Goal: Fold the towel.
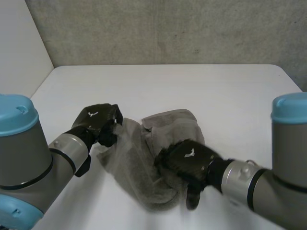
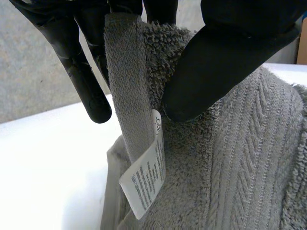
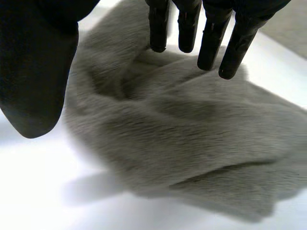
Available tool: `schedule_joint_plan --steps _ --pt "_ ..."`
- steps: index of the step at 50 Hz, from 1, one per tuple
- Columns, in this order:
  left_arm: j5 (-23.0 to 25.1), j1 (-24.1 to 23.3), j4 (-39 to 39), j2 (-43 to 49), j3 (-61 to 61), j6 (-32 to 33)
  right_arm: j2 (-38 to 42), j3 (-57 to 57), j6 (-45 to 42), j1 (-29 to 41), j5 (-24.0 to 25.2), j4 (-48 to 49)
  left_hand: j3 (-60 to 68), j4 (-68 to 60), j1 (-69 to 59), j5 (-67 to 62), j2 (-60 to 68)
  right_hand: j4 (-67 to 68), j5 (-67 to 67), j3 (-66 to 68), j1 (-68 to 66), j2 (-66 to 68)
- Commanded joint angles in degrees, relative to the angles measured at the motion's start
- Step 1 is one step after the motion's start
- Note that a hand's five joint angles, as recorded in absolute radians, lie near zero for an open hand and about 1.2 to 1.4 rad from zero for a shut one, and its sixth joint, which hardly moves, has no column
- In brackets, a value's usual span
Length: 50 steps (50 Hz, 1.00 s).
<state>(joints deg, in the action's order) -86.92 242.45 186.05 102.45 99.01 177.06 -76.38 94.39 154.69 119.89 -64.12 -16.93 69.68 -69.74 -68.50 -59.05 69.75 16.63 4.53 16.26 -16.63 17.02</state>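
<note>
A grey towel (image 1: pixel 168 127) lies bunched in a heap on the white table (image 1: pixel 168 81). My left hand (image 1: pixel 98 120) holds the towel's left edge lifted off the table. In the left wrist view its thumb (image 2: pixel 225 57) presses the towel (image 2: pixel 240 158) against the fingers, right by the hem strip and a white label (image 2: pixel 146 177). My right hand (image 1: pixel 189 158) hovers over the near right part of the heap. In the right wrist view its fingers (image 3: pixel 211 38) are straight and spread just above the towel (image 3: pixel 182 139), holding nothing.
Bare table surface lies all round the towel, widest toward the far edge. A grey wall (image 1: pixel 168 28) rises behind the table and a white panel (image 1: pixel 19 43) stands at the left.
</note>
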Motion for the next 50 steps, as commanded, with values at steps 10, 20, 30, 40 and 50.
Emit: schedule_joint_plan --steps 10,20,30,40,50 --pt "0.3 1.8 -1.4 -4.5 6.0 3.1 0.8 -13.9 6.6 -5.8 1.0 2.3 10.3 -10.3 -11.5 -11.0 10.3 4.4 6.5 4.7 -4.4 4.0" --pt "0.3 1.9 -2.5 -8.2 9.3 3.4 15.8 -32.2 0.8 -4.5 7.4 -1.3 10.3 -10.3 -11.5 -11.0 10.3 8.3 10.3 8.6 -8.3 7.9" --pt "0.5 4.0 -2.5 -8.9 11.5 3.4 34.4 -54.7 -13.6 1.2 9.8 -18.2 10.3 -10.3 -11.5 -11.0 10.3 12.6 14.7 13.0 -12.6 12.2" --pt "0.6 5.0 -2.5 -8.8 11.6 3.4 40.9 -58.9 -22.1 3.2 7.7 -18.3 10.3 -10.3 -11.5 -11.0 10.3 19.3 21.4 19.7 -19.3 18.9" --pt "0.6 5.1 -2.5 -8.8 11.6 3.3 43.0 -59.2 -24.0 3.4 3.3 -12.2 10.3 -10.3 -11.5 -11.0 10.3 22.7 24.8 23.1 -22.7 22.3"
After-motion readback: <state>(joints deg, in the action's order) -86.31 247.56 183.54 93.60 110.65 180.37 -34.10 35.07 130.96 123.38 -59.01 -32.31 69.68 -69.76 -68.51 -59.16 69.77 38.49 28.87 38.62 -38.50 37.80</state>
